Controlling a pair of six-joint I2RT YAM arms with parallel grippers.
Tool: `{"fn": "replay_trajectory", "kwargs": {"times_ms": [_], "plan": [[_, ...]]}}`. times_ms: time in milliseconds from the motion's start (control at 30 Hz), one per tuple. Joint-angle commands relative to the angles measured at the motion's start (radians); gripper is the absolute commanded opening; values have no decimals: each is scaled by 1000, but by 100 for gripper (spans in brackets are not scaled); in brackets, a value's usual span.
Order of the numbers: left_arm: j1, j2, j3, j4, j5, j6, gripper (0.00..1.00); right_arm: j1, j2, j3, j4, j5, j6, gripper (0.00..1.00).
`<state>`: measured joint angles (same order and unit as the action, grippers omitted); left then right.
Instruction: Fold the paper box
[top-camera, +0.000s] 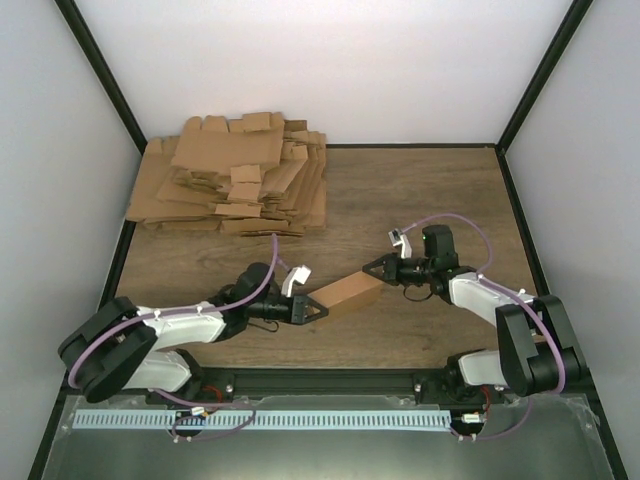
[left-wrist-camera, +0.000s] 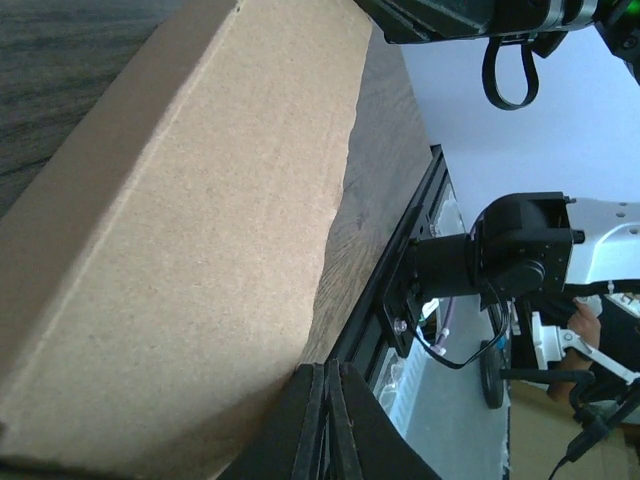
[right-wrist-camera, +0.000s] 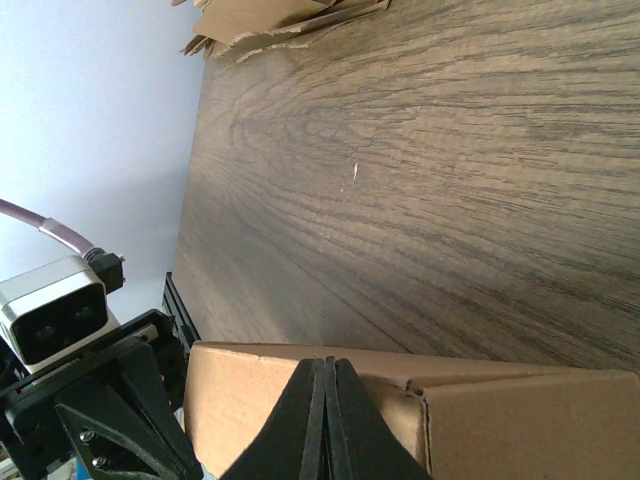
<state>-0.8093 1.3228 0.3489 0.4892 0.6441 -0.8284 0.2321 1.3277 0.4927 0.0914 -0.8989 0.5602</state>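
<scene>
The paper box (top-camera: 350, 292) is a small brown carton lying on the wooden table between my two grippers. My left gripper (top-camera: 320, 312) is shut, its tip against the box's near-left end. In the left wrist view the closed fingers (left-wrist-camera: 328, 368) touch the lower edge of the box's broad face (left-wrist-camera: 200, 220). My right gripper (top-camera: 366, 268) is shut, its tip against the far-right end. In the right wrist view its closed fingers (right-wrist-camera: 327, 362) rest against the box (right-wrist-camera: 500, 420), where a flap seam shows. Nothing shows between either pair of fingers.
A big pile of flat brown cardboard blanks (top-camera: 235, 175) lies at the back left of the table; its edge shows in the right wrist view (right-wrist-camera: 270, 20). Black frame posts and white walls enclose the table (top-camera: 420, 200). A metal rail (top-camera: 260, 420) runs along the near edge.
</scene>
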Motion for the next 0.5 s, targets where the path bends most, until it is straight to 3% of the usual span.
{"fn": "replay_trajectory", "kwargs": {"times_ms": [0,100,233,467], "plan": [[6,-31,63,-113,-6,37,7,-1,2,-2,-81,51,-24,1],[4,-103,237,-422,-69,169,15,-2,-7,6,-93,58,-31,1],[4,-61,455,-723,-124,339,30,-1,-16,18,-109,71,-39,1],[-1,13,563,-965,-318,481,84,-1,-63,41,-172,87,-77,1]]}}
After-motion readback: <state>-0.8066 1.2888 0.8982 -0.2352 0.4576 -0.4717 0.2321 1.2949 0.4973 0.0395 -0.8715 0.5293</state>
